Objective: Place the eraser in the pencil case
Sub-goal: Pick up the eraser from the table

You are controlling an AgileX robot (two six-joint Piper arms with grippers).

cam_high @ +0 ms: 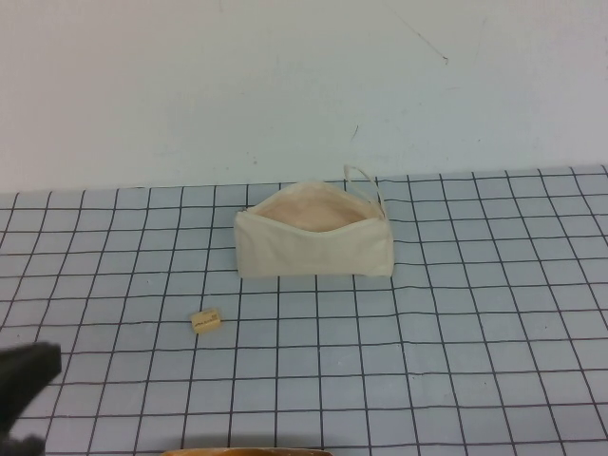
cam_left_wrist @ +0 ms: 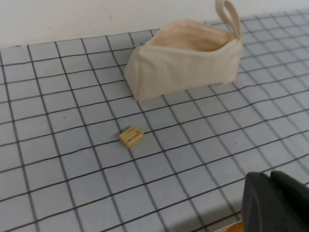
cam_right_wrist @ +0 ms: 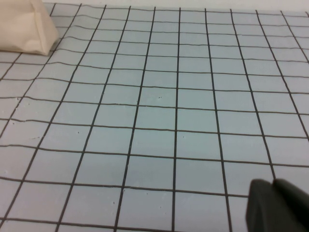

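The eraser [cam_high: 206, 321] is a tiny tan block lying flat on the grid mat, in front and to the left of the pencil case [cam_high: 313, 249]. The cream pencil case stands with its mouth open upward, showing its beige lining, and has a loop [cam_high: 361, 178] at its right end. My left gripper [cam_high: 28, 375] is at the near left edge, apart from the eraser, shut and empty. The left wrist view shows the eraser [cam_left_wrist: 131, 137], the case [cam_left_wrist: 186, 60] and the left gripper [cam_left_wrist: 270, 178]. My right gripper [cam_right_wrist: 273, 184] is shut and empty over bare mat. A corner of the case [cam_right_wrist: 26, 26] shows there.
The blue grid mat [cam_high: 456, 313] covers the table up to a white wall [cam_high: 285, 85]. An orange-brown edge [cam_high: 247, 452] shows at the near border, and also in the left wrist view [cam_left_wrist: 234, 226].
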